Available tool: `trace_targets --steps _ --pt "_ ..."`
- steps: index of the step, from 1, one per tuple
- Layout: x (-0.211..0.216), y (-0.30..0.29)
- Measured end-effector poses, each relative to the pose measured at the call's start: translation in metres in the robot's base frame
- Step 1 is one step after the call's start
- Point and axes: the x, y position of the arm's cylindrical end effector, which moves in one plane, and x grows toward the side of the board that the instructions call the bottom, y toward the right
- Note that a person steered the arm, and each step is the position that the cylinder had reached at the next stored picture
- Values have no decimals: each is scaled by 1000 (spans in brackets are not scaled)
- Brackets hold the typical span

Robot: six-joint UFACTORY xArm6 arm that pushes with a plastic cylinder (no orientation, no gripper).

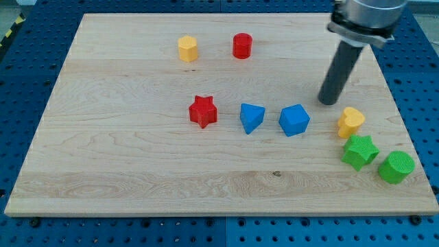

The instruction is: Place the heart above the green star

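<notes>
The yellow heart point(351, 121) lies near the board's right side, touching the upper left of the green star point(360, 151). My tip point(329, 101) stands on the board just up and left of the heart, a small gap apart from it. A green cylinder point(396, 167) sits to the right of the star and a little lower.
A blue block point(294, 120) and a blue triangular block point(252, 117) lie left of the heart, with a red star point(203, 111) further left. A yellow hexagonal block point(188, 49) and a red cylinder point(242, 46) sit near the view's top. The board's right edge point(405, 130) is close.
</notes>
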Motion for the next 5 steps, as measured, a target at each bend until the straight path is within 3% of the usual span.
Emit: trace_targets --steps 3,4,5 --pt "26 51" --pt "23 40" --pt "23 -7"
